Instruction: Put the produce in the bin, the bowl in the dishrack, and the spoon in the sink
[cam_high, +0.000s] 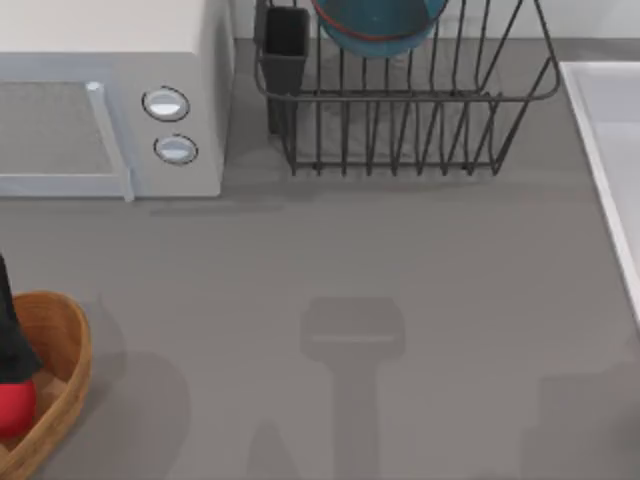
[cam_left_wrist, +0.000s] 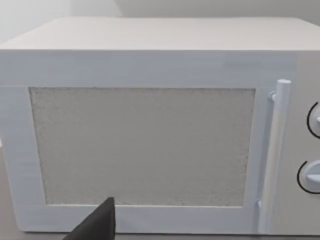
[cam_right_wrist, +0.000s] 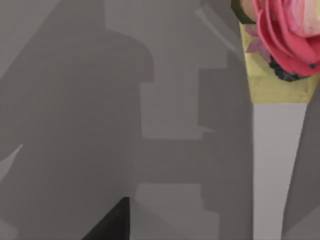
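The red produce (cam_high: 14, 408) lies inside the light-brown bin (cam_high: 62, 375) at the table's lower left edge. A black part of my left gripper (cam_high: 10, 335) hangs just above it, and its dark tip (cam_left_wrist: 100, 226) faces the microwave. The blue bowl (cam_high: 380, 25) sits in the dark wire dishrack (cam_high: 400, 130) at the back. The pale sink (cam_high: 612, 150) runs along the right edge. In the right wrist view, what seems to be the spoon (cam_right_wrist: 277, 165), a white tapering handle with a yellow, pink-rose end, lies beside my right gripper (cam_right_wrist: 111, 227); I cannot tell whether it is held.
A white microwave (cam_high: 110, 100) with two round knobs stands at the back left, its door (cam_left_wrist: 145, 145) facing the left wrist. A black utensil cup (cam_high: 286, 50) stands at the dishrack's left corner. Arm shadows fall across the grey tabletop's middle.
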